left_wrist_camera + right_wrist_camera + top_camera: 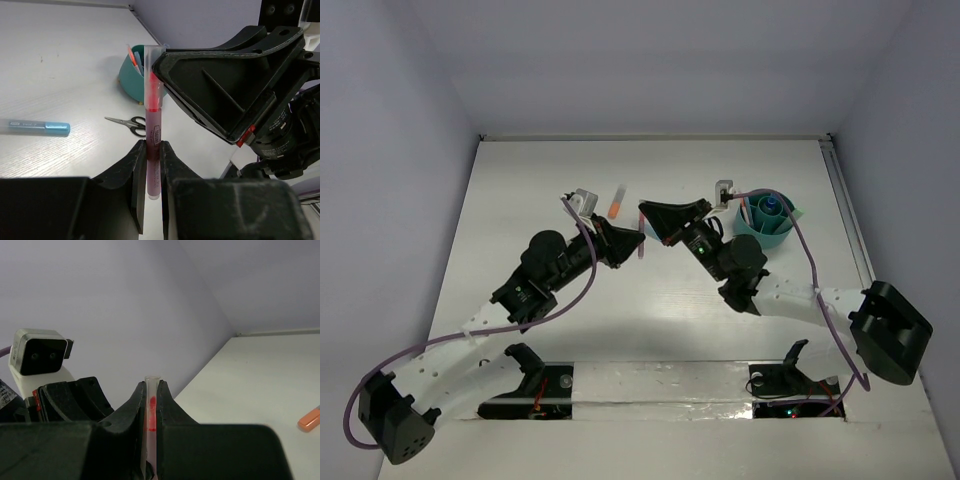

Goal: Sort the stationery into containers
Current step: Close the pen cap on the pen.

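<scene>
While both arms meet above mid-table, I see the left gripper clamped on one end of a red pen and the right gripper pinching the other end. The pen is held in the air between them. A teal cup holding pens stands near the right arm. Scissors, a blue-capped pen and an orange marker lie on the table.

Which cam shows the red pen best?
Left wrist: the red pen shows nearly full length, label included, clamped in the jaws of the left gripper. Right wrist shows only its clear end, in the jaws of the right gripper. Top external shows just a sliver between the two.
</scene>
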Controlling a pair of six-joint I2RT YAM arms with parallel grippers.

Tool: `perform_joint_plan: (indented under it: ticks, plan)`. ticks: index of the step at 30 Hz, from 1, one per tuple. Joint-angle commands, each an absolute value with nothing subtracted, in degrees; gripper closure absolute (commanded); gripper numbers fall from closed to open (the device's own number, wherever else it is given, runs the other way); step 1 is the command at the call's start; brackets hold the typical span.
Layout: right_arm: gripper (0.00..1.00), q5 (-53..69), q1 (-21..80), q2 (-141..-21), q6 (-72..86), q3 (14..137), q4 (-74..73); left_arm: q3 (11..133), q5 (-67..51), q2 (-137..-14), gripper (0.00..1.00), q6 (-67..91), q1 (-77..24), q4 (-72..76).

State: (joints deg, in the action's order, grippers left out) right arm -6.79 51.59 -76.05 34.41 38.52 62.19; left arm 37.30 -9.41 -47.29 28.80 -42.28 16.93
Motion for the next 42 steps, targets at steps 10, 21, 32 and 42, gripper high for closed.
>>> perform_joint_plan:
  ticks: [10,21,32,42]
  plan:
    - [1.0,-5.6,52.6,-75.9,34.1,39.5,59.3,39.1,-7.8,-46.3,1.0,27.8,-42.0,22.6]
    - [1.0,-3.7,52.6,-72.2,26.4,48.2,36.2,40.1,-5.0,-44.4,1.0,25.2,-42.0,18.5]
    - [1.0,1.5,52.6,-74.0,28.3,51.2,29.3,40.7,-2.0,-42.6,1.0,24.2,-42.0,17.5]
    - [1.0,3.2,52.6,-73.8,27.2,51.9,21.7,43.8,1.8,-41.3,1.0,20.9,-42.0,13.4]
